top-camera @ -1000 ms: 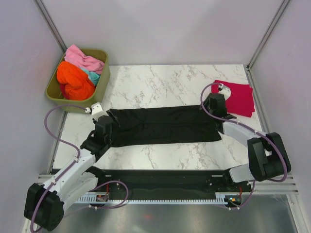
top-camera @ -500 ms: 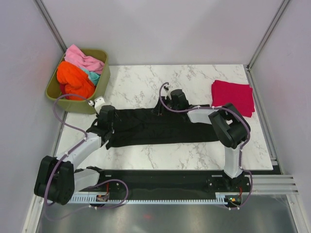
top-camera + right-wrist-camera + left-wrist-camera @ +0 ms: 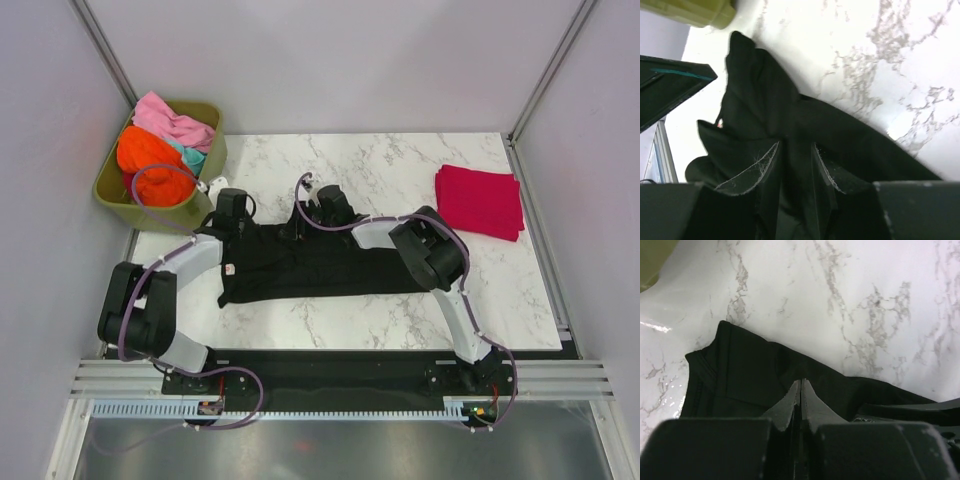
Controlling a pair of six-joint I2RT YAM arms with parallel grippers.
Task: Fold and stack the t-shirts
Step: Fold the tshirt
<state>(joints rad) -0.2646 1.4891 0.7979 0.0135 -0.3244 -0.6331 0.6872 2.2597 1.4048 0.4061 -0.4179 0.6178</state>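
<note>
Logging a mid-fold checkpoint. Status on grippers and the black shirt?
Left gripper shut empty above black t-shirt, near far-left corner. Right gripper part open on its far edge. Nothing blocking; red t-shirt folded at right, tub far left.

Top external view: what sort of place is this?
Probably a lab test booth, not a home: plain pale walls on metal frame posts box in a marble-pattern table, a left arm and right arm are bolted at its near edge, working a black t-shirt near an olive tub.
</note>
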